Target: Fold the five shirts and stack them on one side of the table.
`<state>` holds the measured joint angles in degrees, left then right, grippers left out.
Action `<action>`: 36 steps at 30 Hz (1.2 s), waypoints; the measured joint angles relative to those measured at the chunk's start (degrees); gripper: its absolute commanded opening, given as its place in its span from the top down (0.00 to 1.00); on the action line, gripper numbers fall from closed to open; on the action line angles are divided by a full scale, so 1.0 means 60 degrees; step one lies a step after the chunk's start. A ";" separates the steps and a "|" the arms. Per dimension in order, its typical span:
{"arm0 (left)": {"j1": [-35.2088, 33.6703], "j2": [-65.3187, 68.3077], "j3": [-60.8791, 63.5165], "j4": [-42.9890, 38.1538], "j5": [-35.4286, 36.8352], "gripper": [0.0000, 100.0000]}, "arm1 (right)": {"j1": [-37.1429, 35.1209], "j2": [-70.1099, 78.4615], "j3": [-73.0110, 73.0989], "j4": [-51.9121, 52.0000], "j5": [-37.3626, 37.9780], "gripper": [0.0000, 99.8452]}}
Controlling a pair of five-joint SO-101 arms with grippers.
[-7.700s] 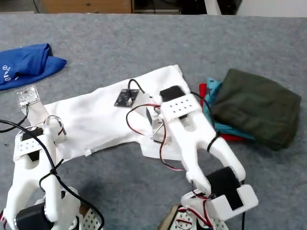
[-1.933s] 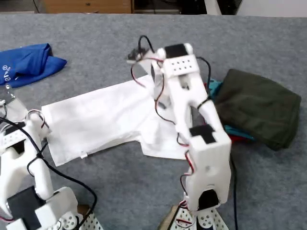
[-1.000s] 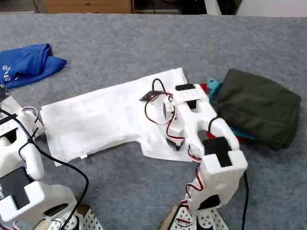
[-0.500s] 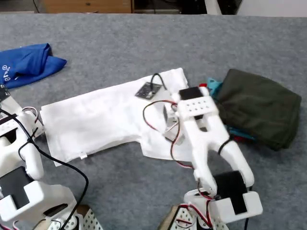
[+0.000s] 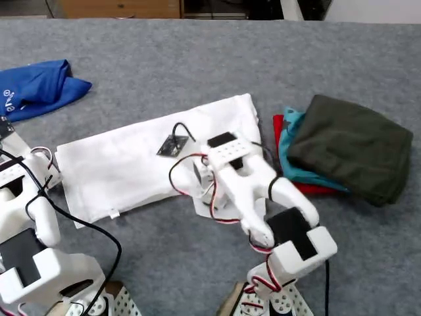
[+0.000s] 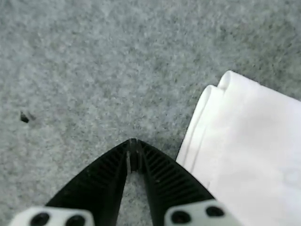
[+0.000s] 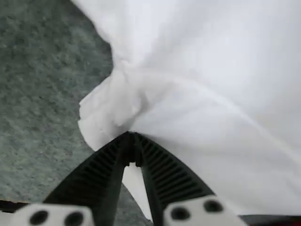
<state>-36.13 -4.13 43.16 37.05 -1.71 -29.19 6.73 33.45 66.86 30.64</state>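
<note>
A white shirt (image 5: 131, 164) lies spread across the middle of the grey table. My right gripper (image 5: 202, 176) is low over its near right part. In the right wrist view the right gripper (image 7: 131, 147) is shut, with puckered white shirt (image 7: 211, 108) cloth pinched at its tips. My left gripper (image 5: 51, 176) is by the shirt's left edge. It (image 6: 133, 155) is shut on nothing over bare table, beside the folded edge of the white shirt (image 6: 244, 141). At the far left lies a crumpled blue shirt (image 5: 36, 89).
At the right a stack of folded shirts stands: dark green (image 5: 352, 148) on top, teal (image 5: 289, 155) under it, red (image 5: 277, 125) at the bottom. Bare grey table (image 5: 197, 59) stretches behind the white shirt. The far table edge runs along the back.
My right arm swung back from a far reach and dropped low, then slid left over the white shirt's near edge. The left arm has kept still for the last second.
</note>
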 measured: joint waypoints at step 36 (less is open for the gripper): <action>0.0000 0.0000 0.0000 0.0000 0.0000 0.98 | -0.0234 -0.3692 0.2696 0.1348 0.2608 0.69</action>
<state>-36.13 -4.13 43.16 37.05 -1.71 -30.59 -15.43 49.63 74.95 46.29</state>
